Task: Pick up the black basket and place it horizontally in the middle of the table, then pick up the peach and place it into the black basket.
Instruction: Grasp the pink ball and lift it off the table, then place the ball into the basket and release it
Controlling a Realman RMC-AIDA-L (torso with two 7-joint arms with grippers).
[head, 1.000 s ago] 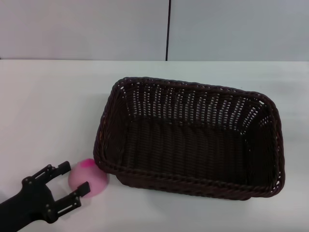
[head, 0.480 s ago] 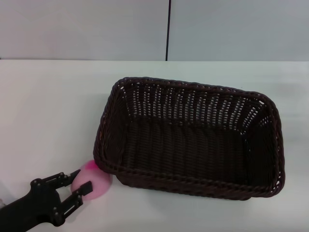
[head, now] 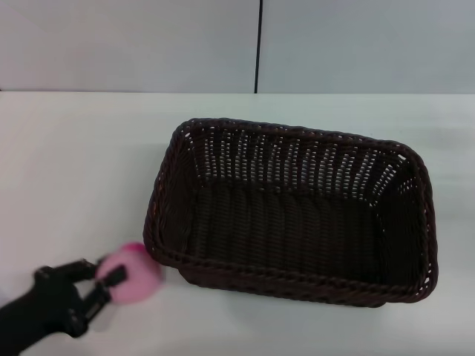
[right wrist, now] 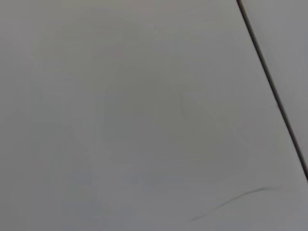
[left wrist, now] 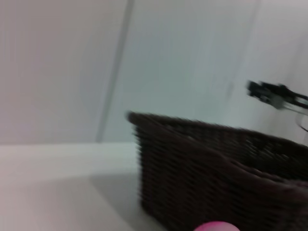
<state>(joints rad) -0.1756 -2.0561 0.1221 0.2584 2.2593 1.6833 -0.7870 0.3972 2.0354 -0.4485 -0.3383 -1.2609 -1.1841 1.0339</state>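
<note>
Peach [head: 133, 271] on the table [head: 74, 170], clamped between left gripper [head: 104, 276] fingers, just beside the near-left corner of the black basket [head: 293, 215]. Basket beyond and to the right of the gripper, flat, long side across. Right gripper in sight only in the left wrist view; its wrist camera on blank wall only.

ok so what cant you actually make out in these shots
- Head view: whether the left gripper truly clamps the peach; its fingers are motion-blurred against the fruit.
- Left wrist view: the peach is cut off by the frame edge; the black basket is blurred.
- Right wrist view: only a blank surface, so the right gripper appears only in the left wrist view, blurred.
</note>
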